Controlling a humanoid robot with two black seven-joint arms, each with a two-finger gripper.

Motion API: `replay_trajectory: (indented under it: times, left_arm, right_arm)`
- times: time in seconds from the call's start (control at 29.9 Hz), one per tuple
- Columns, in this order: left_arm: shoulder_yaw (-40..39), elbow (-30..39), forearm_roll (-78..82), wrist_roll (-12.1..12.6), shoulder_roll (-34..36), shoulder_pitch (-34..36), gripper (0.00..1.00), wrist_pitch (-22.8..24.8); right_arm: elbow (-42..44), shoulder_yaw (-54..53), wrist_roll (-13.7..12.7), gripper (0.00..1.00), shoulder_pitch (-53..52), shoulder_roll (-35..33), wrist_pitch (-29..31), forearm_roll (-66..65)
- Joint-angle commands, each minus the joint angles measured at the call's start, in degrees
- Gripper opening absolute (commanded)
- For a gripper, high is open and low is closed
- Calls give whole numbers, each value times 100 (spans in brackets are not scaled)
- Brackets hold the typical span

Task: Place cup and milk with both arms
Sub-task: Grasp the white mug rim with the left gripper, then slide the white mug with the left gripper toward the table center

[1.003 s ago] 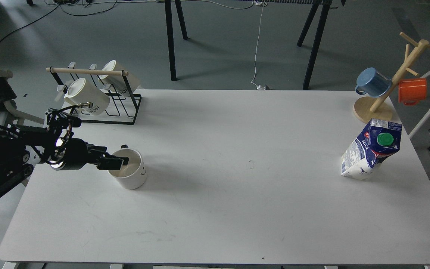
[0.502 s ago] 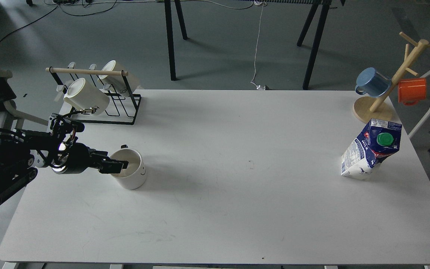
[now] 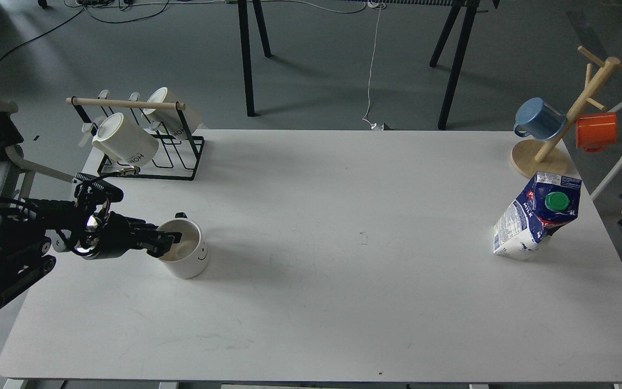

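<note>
White bench (image 3: 311, 302) carries everything, seen from the head, looking down. Left side: a white cup (image 3: 186, 255) stands upright on the bench, a small smile mark on its outer wall facing right. Left hand (image 3: 166, 241) reaches in from the left edge, low and pointing steeply down, its tip at the cup's near-left rim; one finger lies across the rim over the opening, and the hand looks clenched on the cup wall (the second finger is dark against the arm, so the pinch is read from the tip's position). Behind the cup, at the bench's far-left corner, a black wire rack (image 3: 173, 154) with a wooden bar on top holds two cream mugs (image 3: 124, 139) tipped on their sides, mouths toward the left. Right side, well apart from the cup: a milk carton (image 3: 532, 221), blue and white with a green screw cap, stands on the bench appearing to lean to the right, its top dented. Just beyond it, near the far-right corner, a wooden mug tree (image 3: 559, 135) on a round base carries a blue mug (image 3: 539, 119) and an orange mug (image 3: 596, 131). Right hand is out of sight.
</note>
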State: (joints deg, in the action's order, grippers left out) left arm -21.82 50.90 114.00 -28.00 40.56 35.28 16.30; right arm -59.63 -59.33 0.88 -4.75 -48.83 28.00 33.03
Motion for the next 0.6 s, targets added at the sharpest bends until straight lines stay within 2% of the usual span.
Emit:
replay_trajectory:
  times: [0.0,0.17,0.27,0.37,0.57]
  left_arm:
    - [2,-1,0,0,31,5,6,-30]
    - [-7,34,-9,0,48,48,5,31]
    - [-120,323,-53,0,66,119,4,206]
    - [-314,746,-62,0,101,522,4,505]
    - [-270,738,8,0,-443,1401,5,848]
  right_arm:
    - [4,1,0,95,9,-4,0,1]
    - [4,-8,0,95,44,-4,0,1]
    - [4,-8,0,95,53,-4,0,1]
    - [4,-8,0,95,53,-4,0,1]
    - [162,1,8,95,70,31,0,19]
